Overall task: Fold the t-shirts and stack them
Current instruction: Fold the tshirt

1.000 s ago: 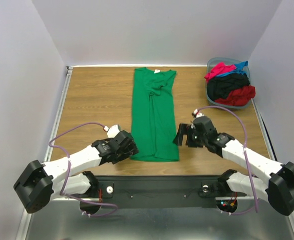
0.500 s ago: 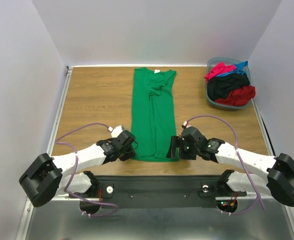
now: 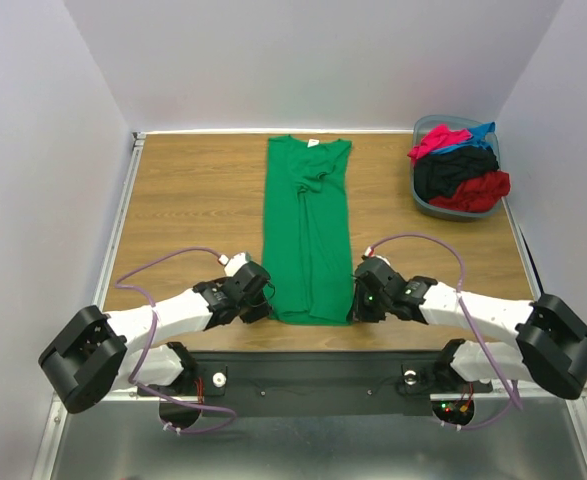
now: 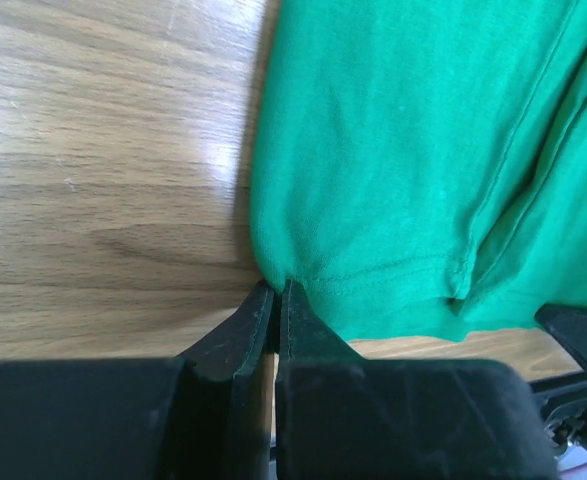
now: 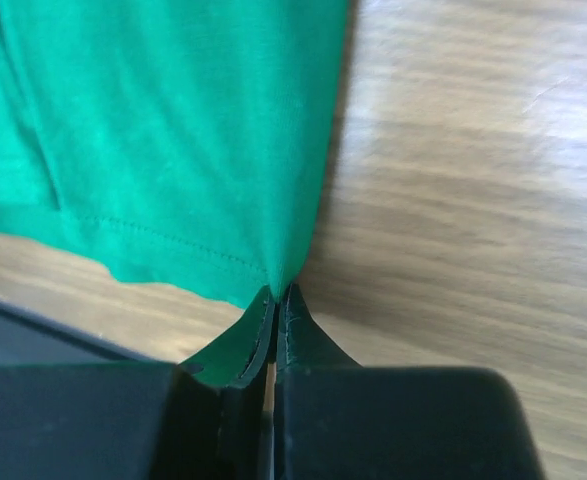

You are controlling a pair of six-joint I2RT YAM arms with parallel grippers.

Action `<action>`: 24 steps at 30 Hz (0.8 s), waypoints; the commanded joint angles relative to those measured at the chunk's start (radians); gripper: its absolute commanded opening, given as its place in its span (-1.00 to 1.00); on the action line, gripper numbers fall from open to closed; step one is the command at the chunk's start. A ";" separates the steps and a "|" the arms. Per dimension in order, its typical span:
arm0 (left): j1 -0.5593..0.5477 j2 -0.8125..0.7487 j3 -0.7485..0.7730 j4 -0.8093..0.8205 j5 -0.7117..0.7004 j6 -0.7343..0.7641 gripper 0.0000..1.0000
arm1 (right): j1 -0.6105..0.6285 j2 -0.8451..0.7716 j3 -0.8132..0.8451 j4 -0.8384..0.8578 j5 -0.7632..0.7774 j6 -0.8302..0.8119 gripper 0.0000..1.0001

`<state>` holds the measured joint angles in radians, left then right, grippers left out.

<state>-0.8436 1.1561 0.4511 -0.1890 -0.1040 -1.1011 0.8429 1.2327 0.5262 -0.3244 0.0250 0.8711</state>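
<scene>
Just ahead of both grippers lies the green t-shirt (image 3: 308, 230), a long strip stretching away from them. The right gripper (image 5: 276, 297) is pinched shut on one hem corner. The left gripper (image 4: 276, 292) looks clamped on the other, likely so both can carry the hem forward together.

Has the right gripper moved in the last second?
Yes. The right gripper has come toward the near edge of the table and slightly left, onto the green t-shirt, shut on its near right corner.
</scene>
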 commanded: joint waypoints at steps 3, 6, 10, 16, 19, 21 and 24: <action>-0.044 -0.070 -0.051 -0.030 0.056 0.000 -1.00 | 0.022 -0.168 -0.040 -0.109 -0.085 0.026 -0.99; -0.083 -0.116 -0.069 -0.032 0.085 -0.025 -1.00 | 0.024 -0.275 -0.080 -0.194 -0.141 0.063 -0.99; -0.098 -0.127 -0.057 -0.038 0.099 -0.022 -1.00 | 0.024 -0.341 -0.107 -0.194 -0.143 0.089 -0.99; -0.098 -0.116 0.001 -0.038 0.069 -0.011 -1.00 | 0.024 -0.302 -0.046 -0.196 -0.056 0.065 -0.99; -0.094 -0.081 0.055 -0.055 0.006 -0.005 -1.00 | 0.024 -0.254 0.014 -0.196 0.032 0.048 -0.99; -0.084 -0.032 0.119 -0.085 -0.017 0.018 -1.00 | 0.024 -0.214 0.070 -0.194 0.085 0.032 -0.99; -0.068 0.037 0.202 -0.108 -0.057 0.055 -1.00 | 0.022 -0.167 0.153 -0.189 0.180 0.002 -0.99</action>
<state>-0.9329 1.1419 0.5529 -0.2657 -0.0776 -1.0981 0.8589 1.0370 0.5713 -0.5362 0.0540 0.9134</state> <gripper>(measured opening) 0.124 0.028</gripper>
